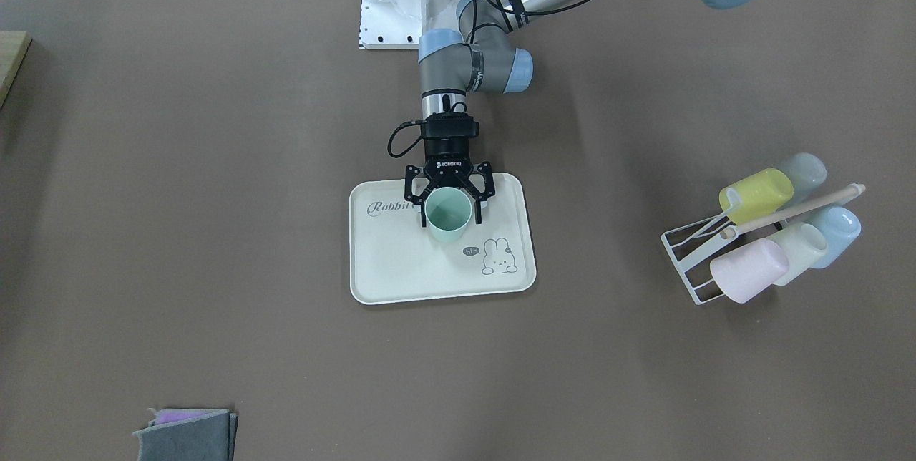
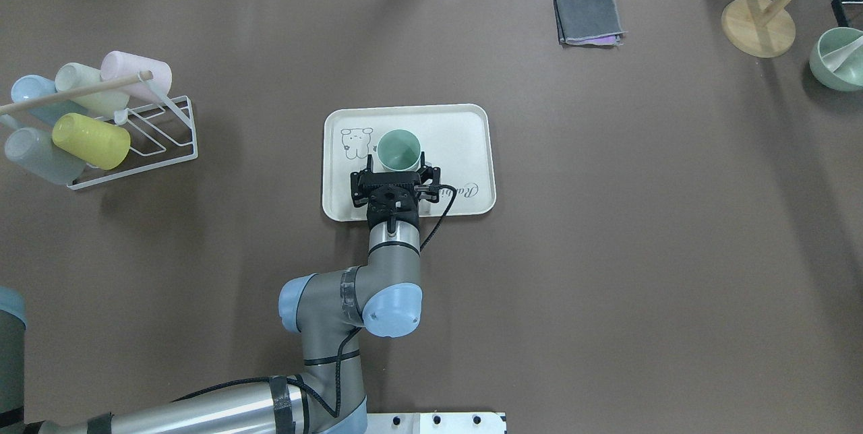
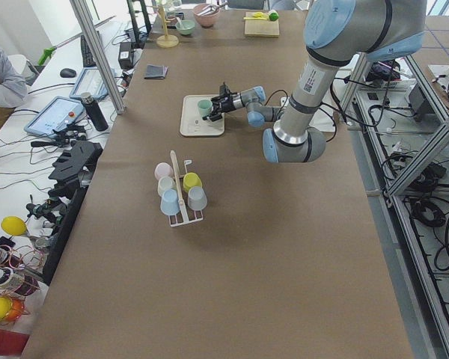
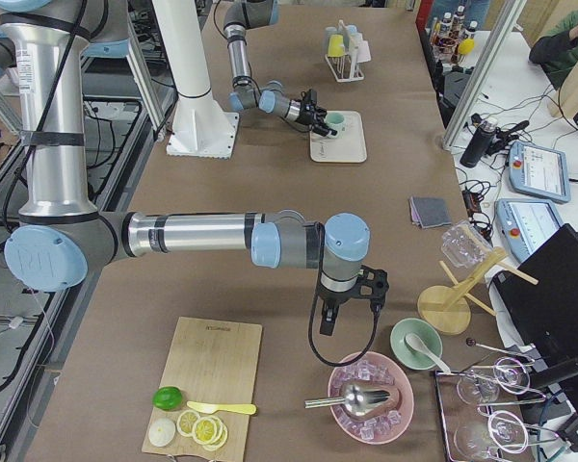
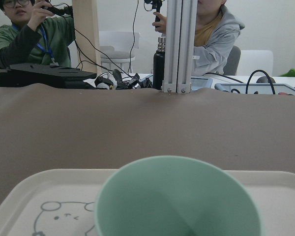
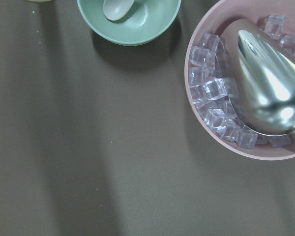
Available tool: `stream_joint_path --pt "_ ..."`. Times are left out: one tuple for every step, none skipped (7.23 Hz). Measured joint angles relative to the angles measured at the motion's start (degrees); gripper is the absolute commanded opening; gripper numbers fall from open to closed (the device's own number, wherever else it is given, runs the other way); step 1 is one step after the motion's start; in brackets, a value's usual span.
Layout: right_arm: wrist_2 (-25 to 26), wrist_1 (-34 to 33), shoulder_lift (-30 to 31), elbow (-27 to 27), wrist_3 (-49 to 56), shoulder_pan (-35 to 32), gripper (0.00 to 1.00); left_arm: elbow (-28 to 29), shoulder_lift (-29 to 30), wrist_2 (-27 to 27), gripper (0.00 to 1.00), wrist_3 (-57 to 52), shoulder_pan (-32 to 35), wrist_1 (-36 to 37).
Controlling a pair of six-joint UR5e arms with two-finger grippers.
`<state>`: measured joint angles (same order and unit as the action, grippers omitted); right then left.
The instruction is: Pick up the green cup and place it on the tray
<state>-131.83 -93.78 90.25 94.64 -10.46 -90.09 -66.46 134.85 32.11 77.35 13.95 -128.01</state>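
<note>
The green cup stands upright on the cream tray, just behind the bunny drawing. It also shows in the overhead view on the tray, and fills the bottom of the left wrist view. My left gripper is low over the tray, open, with one finger on each side of the cup; no finger shows in its wrist view. My right gripper hangs far off, above bare table beside a pink bowl of ice. It is open.
A white wire rack with several pastel cups stands on the robot's left. A folded grey cloth, a wooden stand and a green bowl with a spoon lie far right. A cutting board holds lime.
</note>
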Motion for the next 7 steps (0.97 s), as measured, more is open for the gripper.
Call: stream_joint_path --pt "0.00 0.00 0.00 0.00 0.00 0.00 1.00 -2.22 -1.09 -0.02 0.99 -0.13 -0.03 -0.28" --pt "0.00 0.00 0.03 0.04 -0.02 0.00 1.00 -4.94 -2.31 -0.03 0.99 -0.24 -0.08 -0.42" --pt "0.00 0.00 0.07 0.07 -0.03 0.00 1.00 -8.06 -3.88 -0.01 0.99 -0.95 -0.30 -0.49" --pt "0.00 0.00 0.08 0.08 -0.02 0.00 1.00 -11.69 -5.79 0.11 0.99 -2.25 -0.73 -0.52" --pt "0.00 0.00 0.09 0.10 -0.02 0.00 1.00 -15.25 -7.43 0.60 0.99 -3.11 -1.07 -0.51" --pt "0.00 0.00 0.09 0.10 -0.04 0.00 1.00 -18.07 -8.31 1.22 0.99 -3.49 -1.21 -0.45" --pt "0.00 0.00 0.08 0.10 -0.02 0.00 1.00 -20.09 -8.66 1.74 0.99 -3.98 -1.23 -0.37"
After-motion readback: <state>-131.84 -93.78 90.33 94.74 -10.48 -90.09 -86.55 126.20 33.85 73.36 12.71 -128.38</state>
